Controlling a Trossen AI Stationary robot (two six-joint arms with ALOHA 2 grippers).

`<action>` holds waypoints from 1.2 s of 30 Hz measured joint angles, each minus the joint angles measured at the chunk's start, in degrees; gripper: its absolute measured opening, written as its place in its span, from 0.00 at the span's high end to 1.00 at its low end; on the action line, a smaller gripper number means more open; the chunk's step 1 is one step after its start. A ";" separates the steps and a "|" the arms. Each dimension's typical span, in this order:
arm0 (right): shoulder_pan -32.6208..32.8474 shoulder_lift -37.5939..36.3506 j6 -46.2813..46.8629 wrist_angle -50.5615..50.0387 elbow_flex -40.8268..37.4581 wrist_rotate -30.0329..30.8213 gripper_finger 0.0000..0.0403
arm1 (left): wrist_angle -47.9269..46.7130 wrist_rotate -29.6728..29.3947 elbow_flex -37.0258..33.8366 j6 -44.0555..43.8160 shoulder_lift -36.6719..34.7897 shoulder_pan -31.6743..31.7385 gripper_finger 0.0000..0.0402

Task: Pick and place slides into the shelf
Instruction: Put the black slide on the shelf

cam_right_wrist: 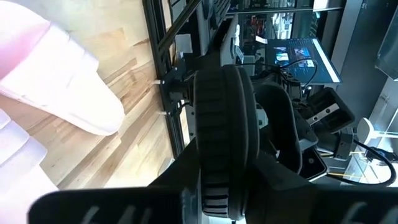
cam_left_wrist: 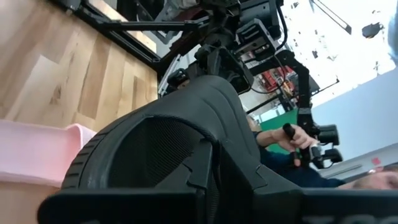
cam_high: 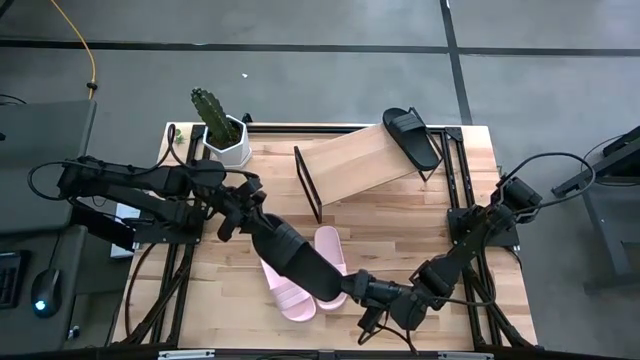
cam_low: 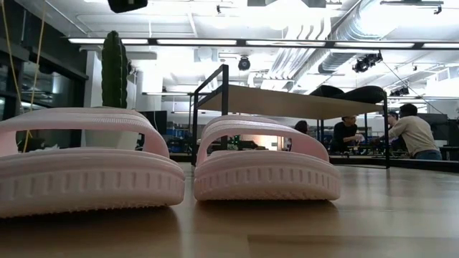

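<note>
two pale pink slide sandals point(cam_high: 305, 275) lie side by side on the front part of the light wooden tabletop point(cam_high: 400, 225). in the low view they sit flat, close together but not touching.

a matte black slide sandal point(cam_high: 295, 255) hangs over the pink ones, and both arms hold it, one at each end. the left gripper point(cam_high: 250, 215) is pinched tight on the end nearer the middle of the table. in the left wrist view the black strap fills the space past its fingers. the right gripper point(cam_high: 372, 292) holds the other end, near the front edge of the table. in the right wrist view its fingers are pressed onto the ribbed black sole point(cam_right_wrist: 224, 118).

farther back stands the light wooden plank shelf with thin black metal end frames point(cam_high: 355, 165), set at a slant. a second black slide sandal point(cam_high: 412, 138) rests on its right end.

behind the shelf's left end, a green cactus in a white pot point(cam_high: 220, 128) stands at the back edge of the table. in the low view, people point(cam_low: 412, 132) show in the room far beyond.
</note>
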 joint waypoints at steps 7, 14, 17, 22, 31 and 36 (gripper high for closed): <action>-0.24 0.00 1.27 -0.01 0.00 0.42 0.88 | 0.00 -1.57 0.00 4.17 -0.02 0.00 0.96; -0.28 0.00 1.61 0.11 0.00 0.51 0.89 | -0.11 -1.58 0.00 5.78 -0.03 0.00 0.86; -0.32 0.00 1.71 0.20 0.00 0.75 0.89 | -0.49 -2.62 0.00 5.94 -0.02 0.00 0.77; -0.35 0.00 1.73 0.19 0.00 1.94 0.89 | -0.46 -4.27 0.00 7.49 -0.02 -0.01 0.63; -0.44 0.00 3.43 0.19 0.00 6.30 0.89 | -0.68 -12.57 0.00 16.20 -0.02 -0.04 0.50; -0.44 -0.02 5.37 0.73 0.00 11.46 0.89 | -0.67 -17.84 0.00 21.82 -0.21 -0.04 0.49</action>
